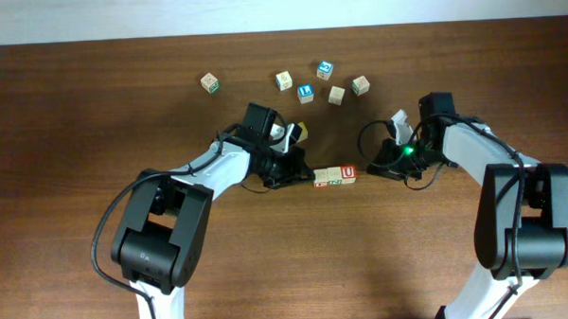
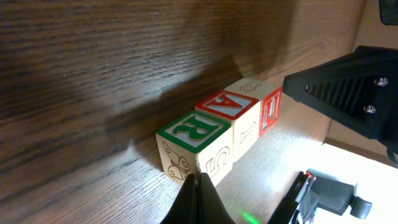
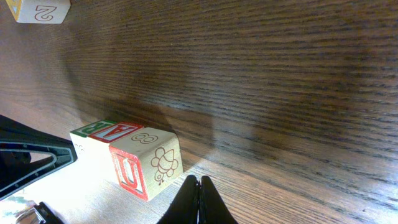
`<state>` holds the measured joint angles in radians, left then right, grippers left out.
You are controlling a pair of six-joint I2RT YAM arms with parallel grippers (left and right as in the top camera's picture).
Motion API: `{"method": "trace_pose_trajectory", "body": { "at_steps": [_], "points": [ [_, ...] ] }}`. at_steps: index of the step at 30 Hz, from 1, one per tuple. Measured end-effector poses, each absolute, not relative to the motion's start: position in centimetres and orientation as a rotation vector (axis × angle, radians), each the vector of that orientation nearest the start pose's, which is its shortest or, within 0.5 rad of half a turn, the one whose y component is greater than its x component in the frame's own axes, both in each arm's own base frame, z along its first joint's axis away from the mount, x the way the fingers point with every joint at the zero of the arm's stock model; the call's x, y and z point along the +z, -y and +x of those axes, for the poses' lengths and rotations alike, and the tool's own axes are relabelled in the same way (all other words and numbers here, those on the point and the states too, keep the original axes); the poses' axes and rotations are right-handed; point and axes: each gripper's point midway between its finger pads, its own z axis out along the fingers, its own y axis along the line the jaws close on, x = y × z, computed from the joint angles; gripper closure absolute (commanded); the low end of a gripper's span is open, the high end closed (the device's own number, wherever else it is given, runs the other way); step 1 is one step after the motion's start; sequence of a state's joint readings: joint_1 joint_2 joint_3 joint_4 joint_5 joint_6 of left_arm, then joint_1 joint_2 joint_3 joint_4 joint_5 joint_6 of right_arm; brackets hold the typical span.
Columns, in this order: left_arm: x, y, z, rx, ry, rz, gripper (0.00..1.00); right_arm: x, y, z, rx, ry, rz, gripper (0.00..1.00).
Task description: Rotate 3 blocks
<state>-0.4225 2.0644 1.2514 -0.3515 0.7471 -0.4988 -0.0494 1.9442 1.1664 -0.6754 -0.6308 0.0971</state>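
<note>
3 blocks are lined up touching (R, A, U). Left gripper, closed & empty, is seen beside row's R end; right gripper, same, nr U end.

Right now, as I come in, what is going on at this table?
Two robot arms are working on a row of three alphabet blocks in the middle of the table. The left gripper is shut, its tip close to the green R block at one end. The right gripper is also shut and points at the block with the red U at the other end. Neither holds anything. Several other blocks lie loose farther back.
</note>
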Motion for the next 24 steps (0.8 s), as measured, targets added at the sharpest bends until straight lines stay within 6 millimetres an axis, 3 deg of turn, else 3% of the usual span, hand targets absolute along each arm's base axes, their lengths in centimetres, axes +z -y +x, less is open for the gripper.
{"method": "trace_pose_trajectory", "body": {
  "at_steps": [10, 24],
  "points": [
    [1.8, 27.8, 35.7, -1.160, -2.868, 0.071, 1.00, 1.9, -8.4, 36.3, 0.948, -2.889, 0.157, 0.96],
    [2.0, 28.9, 35.6, -1.164, -2.842, 0.117, 1.00, 1.9, -8.3, 36.2, 0.946, -2.890, 0.157, 0.96]
  ]
}}
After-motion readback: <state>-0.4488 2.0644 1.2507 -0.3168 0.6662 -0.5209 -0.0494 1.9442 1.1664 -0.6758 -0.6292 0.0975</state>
